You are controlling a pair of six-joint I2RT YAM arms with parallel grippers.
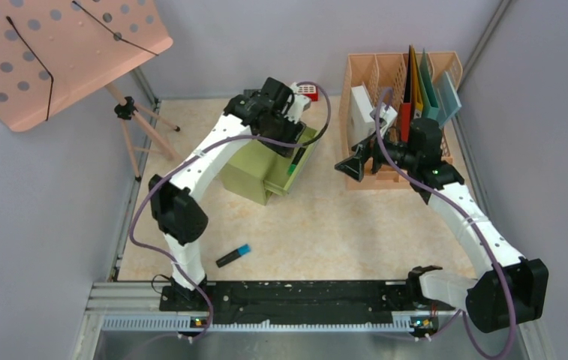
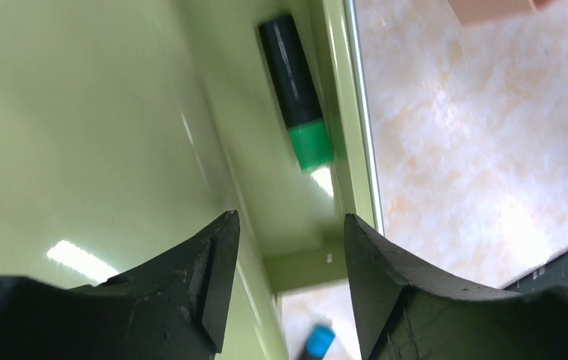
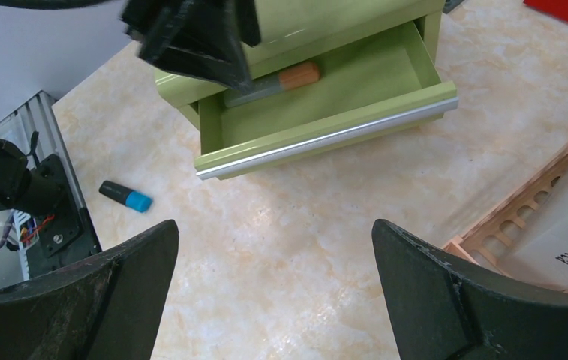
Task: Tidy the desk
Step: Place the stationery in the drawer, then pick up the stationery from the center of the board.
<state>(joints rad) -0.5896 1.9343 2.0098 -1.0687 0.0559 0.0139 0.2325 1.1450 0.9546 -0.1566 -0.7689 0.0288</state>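
The desk (image 1: 341,225) is a beige marble top. A green cabinet (image 1: 254,174) stands on it with its drawer (image 1: 296,161) pulled out. My left gripper (image 1: 294,129) hovers over the drawer, open and empty (image 2: 288,225). A black marker with a green cap (image 2: 296,90) lies loose in the drawer below it. The right wrist view shows a grey marker with an orange cap (image 3: 280,81) in that drawer too. A blue-capped marker (image 1: 233,256) lies on the desk near the front. My right gripper (image 1: 356,166) is wide open over bare desk (image 3: 275,232), beside the organizer.
A peach slotted organizer (image 1: 397,82) holding folders and a white box stands at the back right. A red object (image 1: 308,91) sits behind the cabinet. A peach perforated board (image 1: 55,45) on a tripod (image 1: 134,124) overhangs the back left. Grey walls enclose the desk.
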